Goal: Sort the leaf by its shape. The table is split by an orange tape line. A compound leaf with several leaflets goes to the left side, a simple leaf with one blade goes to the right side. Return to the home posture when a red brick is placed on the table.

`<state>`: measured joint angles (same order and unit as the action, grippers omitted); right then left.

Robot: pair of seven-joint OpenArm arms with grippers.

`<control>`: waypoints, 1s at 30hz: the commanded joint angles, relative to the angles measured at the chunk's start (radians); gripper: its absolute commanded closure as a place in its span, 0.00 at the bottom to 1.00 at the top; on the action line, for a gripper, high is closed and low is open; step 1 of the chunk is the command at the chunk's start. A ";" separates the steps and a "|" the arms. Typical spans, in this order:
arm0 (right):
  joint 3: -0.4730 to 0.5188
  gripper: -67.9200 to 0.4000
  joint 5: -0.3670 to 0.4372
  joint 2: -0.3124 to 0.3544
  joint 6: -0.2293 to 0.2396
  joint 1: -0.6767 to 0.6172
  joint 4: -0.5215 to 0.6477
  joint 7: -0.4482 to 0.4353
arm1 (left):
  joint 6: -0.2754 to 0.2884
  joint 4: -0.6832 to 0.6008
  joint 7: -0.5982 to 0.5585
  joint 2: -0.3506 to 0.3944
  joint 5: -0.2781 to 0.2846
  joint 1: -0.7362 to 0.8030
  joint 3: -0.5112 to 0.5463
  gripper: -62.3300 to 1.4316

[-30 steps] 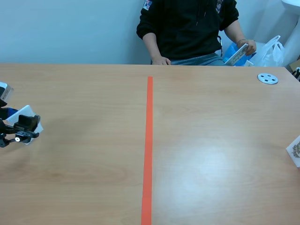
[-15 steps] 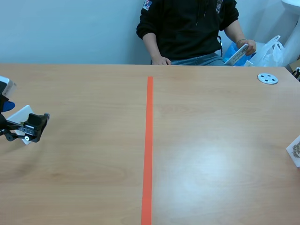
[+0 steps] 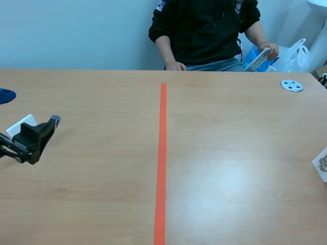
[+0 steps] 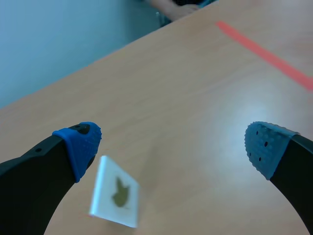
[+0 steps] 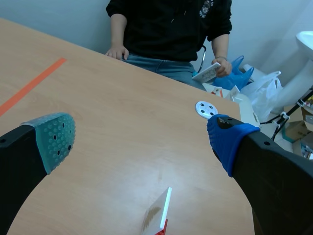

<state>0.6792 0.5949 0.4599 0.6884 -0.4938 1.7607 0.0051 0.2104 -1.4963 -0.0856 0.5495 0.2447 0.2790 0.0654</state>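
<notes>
My left gripper [image 4: 173, 142] is open, its blue pads wide apart above the table. A white card [image 4: 116, 192] with a small olive leaf picture lies flat under it, close to the left finger. In the scene view this card [image 3: 23, 124] lies far left of the orange tape line [image 3: 162, 153], partly behind a black finger [image 3: 38, 133]. The right gripper [image 5: 142, 142] is open too. Below it a second white card [image 5: 157, 215], with a brownish leaf, shows tilted; it is also at the scene's right edge [image 3: 321, 164]. I cannot make out either leaf's shape.
A person sits across the table, one hand [image 3: 175, 66] on the far edge, the other holding a card [image 3: 258, 58]. A grey disc [image 3: 292, 86] lies at the far right. Plastic bags [image 5: 254, 85] sit beyond the table.
The left gripper has risen and swung to the right, away from the white card. The card stays where it lay on the left side.
</notes>
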 commanded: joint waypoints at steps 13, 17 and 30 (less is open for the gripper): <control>0.007 0.19 0.019 0.016 -0.006 0.012 0.006 -0.020 | -0.006 -0.462 -0.004 -0.109 0.060 0.343 0.184 0.00; 0.007 0.19 0.019 0.020 -0.006 0.012 0.006 -0.032 | -0.006 -0.502 0.001 -0.117 0.105 0.388 0.184 0.00; 0.000 0.19 0.019 0.016 -0.006 0.012 0.006 -0.012 | -0.006 -0.536 -0.007 -0.139 0.111 0.403 0.184 0.00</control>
<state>0.6792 0.5983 0.4603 0.6884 -0.4938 1.7607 0.0048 0.2092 -2.0159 -0.0780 0.4126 0.3489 0.6868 0.2493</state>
